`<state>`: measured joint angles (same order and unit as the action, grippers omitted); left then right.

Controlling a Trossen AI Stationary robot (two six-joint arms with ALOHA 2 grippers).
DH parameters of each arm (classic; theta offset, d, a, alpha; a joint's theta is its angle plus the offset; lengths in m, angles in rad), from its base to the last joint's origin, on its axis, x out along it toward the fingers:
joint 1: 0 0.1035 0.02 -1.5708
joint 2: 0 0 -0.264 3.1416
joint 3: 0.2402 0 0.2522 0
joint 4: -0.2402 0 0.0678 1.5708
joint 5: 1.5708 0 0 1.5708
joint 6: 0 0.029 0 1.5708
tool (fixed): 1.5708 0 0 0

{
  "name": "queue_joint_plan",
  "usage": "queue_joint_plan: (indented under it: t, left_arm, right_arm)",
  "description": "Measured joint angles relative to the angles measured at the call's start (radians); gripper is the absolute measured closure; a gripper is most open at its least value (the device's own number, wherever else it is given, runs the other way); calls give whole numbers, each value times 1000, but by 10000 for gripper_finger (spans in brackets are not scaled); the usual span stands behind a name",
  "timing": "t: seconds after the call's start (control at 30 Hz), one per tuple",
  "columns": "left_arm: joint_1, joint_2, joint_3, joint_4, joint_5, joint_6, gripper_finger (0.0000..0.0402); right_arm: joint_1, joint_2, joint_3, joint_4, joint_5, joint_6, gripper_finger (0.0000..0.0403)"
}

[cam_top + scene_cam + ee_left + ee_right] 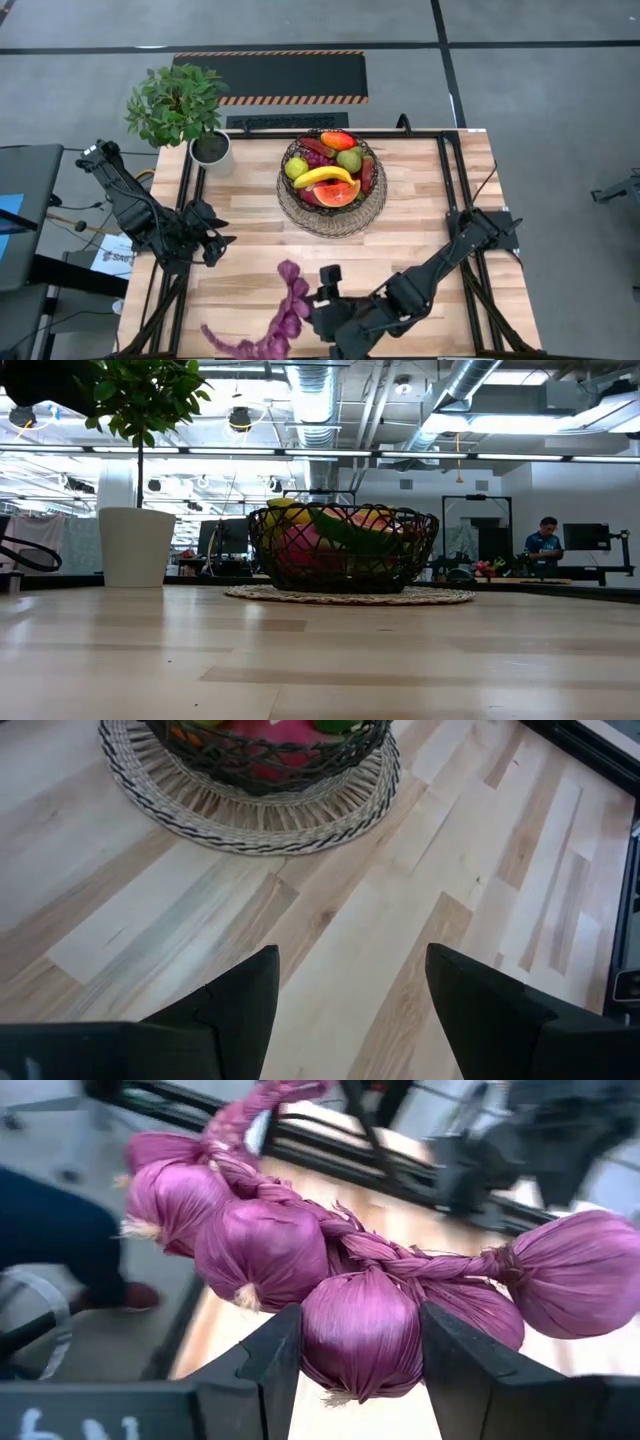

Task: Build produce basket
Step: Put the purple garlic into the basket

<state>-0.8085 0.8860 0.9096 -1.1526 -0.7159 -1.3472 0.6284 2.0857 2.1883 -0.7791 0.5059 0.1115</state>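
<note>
Right gripper (360, 1350) fingers closed on purple string (330, 1270), near surface (430, 220) front edge. Lift high; clear basket (332, 205) rim. Left gripper (350, 1000) open, empty.

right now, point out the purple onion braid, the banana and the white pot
purple onion braid (362, 1335), right wrist view, bulb between the fingers
banana (324, 177), high view, middle of the fruit
white pot (136, 547), low view, its side wall

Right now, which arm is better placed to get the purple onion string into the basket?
Right. Its gripper is closed around a bulb of the purple string; the left gripper is open over bare table, away from it.
</note>
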Motion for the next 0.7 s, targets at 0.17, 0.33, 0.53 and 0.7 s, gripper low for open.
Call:
queue_joint_plan:
  t: [0.17, 0.33, 0.53, 0.7]
  left_arm:
    - [0, 0, 0, 0, -3, 0, 165]
    - [0, 0, 0, 0, -3, 0, 165]
    - [0, 0, 0, 0, -4, 4, 165]
    - [0, 0, 0, 0, -5, 8, 165]
  right_arm:
    - [20, -5, 0, -45, 190, 19, 216]
    - [14, -36, -1, -100, 328, 52, 209]
    - [-25, -111, 0, -266, 454, 271, 210]
    - [-67, -171, 0, -493, 470, 465, 213]
